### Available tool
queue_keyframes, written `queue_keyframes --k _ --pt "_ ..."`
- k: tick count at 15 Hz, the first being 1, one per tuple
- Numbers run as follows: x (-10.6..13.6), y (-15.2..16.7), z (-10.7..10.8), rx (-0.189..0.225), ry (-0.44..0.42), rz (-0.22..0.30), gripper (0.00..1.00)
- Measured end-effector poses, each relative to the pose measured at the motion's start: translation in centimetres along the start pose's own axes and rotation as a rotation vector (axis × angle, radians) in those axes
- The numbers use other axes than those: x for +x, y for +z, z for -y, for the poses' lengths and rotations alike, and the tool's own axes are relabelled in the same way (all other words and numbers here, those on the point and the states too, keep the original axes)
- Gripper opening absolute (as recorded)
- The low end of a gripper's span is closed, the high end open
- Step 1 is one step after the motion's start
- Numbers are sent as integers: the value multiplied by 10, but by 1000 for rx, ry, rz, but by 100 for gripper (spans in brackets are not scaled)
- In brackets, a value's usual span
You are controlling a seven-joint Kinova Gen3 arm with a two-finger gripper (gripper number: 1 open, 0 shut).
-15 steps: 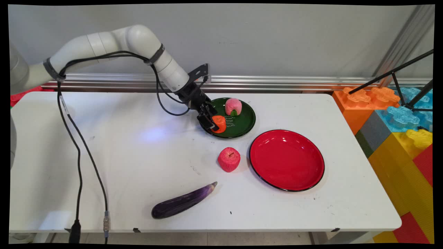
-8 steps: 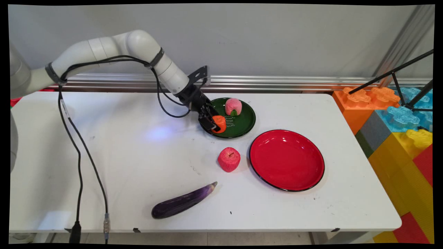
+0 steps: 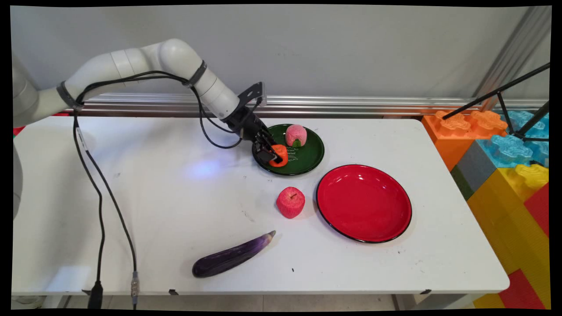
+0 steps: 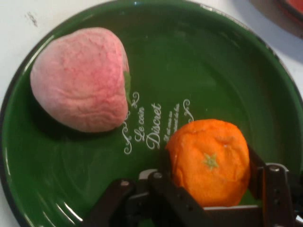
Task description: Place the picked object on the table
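My gripper point(image 3: 274, 154) is down over the left part of a green plate point(image 3: 311, 154), shut on a small orange point(image 3: 281, 157). In the hand view the orange point(image 4: 213, 142) sits between the two black fingers point(image 4: 163, 163), which press on its left and right sides just above the green plate point(image 4: 189, 52). A pink peach point(image 3: 295, 134) lies on the same plate behind the orange, apart from it. The hand view shows the peach point(image 4: 80, 80) at upper left.
A red apple point(image 3: 290, 202) stands on the table just left of an empty red plate point(image 3: 364, 204). A purple eggplant point(image 3: 232, 256) lies near the front edge. Coloured foam blocks point(image 3: 505, 153) and a black tripod point(image 3: 505, 101) stand at the right.
The hand has crept a little right and deeper over the green plate, and its fingers have come in around the orange. Nothing else on the table has moved.
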Motion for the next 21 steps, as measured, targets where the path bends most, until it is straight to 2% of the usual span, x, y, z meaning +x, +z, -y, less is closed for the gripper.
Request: queue_keyframes --k 6,12,17,21 --pt "21 -24 -4 32 -35 -48 0" --pt "39 -71 -25 65 -112 -76 0" --pt "27 -125 -77 59 -212 -56 0" --pt "-1 -157 -124 40 -247 -14 0"
